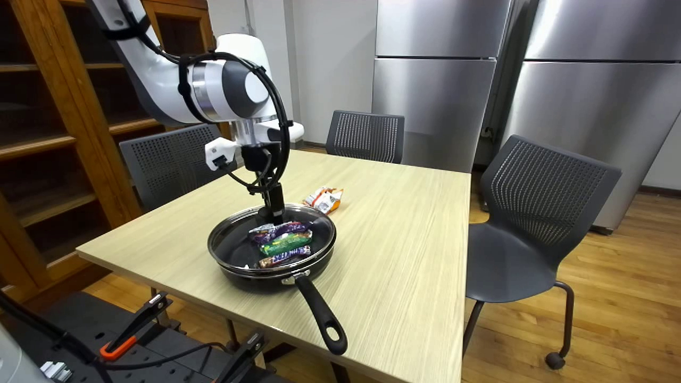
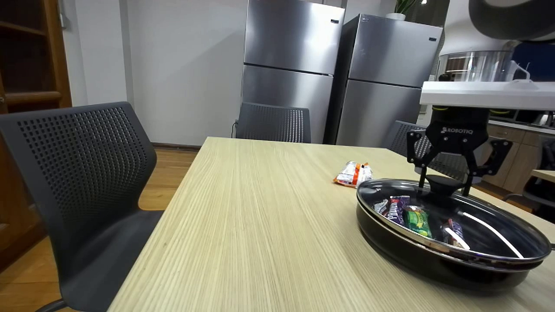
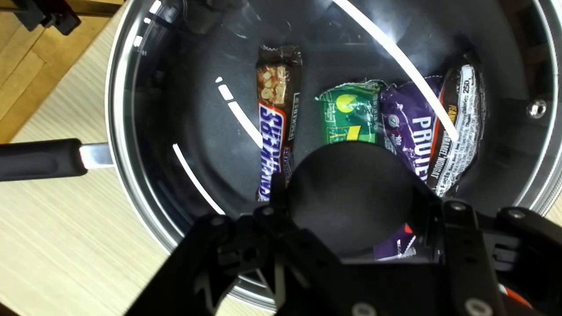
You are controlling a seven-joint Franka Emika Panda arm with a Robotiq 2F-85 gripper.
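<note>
My gripper (image 2: 443,190) points down with its fingers on either side of the round black knob (image 3: 349,193) of a glass lid (image 2: 511,223). The fingers appear to press on the knob. The lid lies over a black frying pan (image 2: 433,268), slightly off-centre; I cannot tell if it is a little raised. The pan's long black handle (image 1: 322,314) reaches over the table's edge. Under the glass are a Snickers bar (image 3: 272,123), a green wrapper (image 3: 349,114), a purple wrapper (image 3: 408,118) and a brown-and-silver wrapper (image 3: 461,118). The knob hides part of them in the wrist view.
A white and orange crumpled packet (image 1: 324,199) lies on the light wooden table (image 2: 260,216) behind the pan. Dark chairs (image 1: 537,223) stand round the table. Steel refrigerators (image 1: 431,106) and a wooden cabinet (image 1: 58,133) are farther back. Black clamps (image 1: 141,319) sit on the robot's base.
</note>
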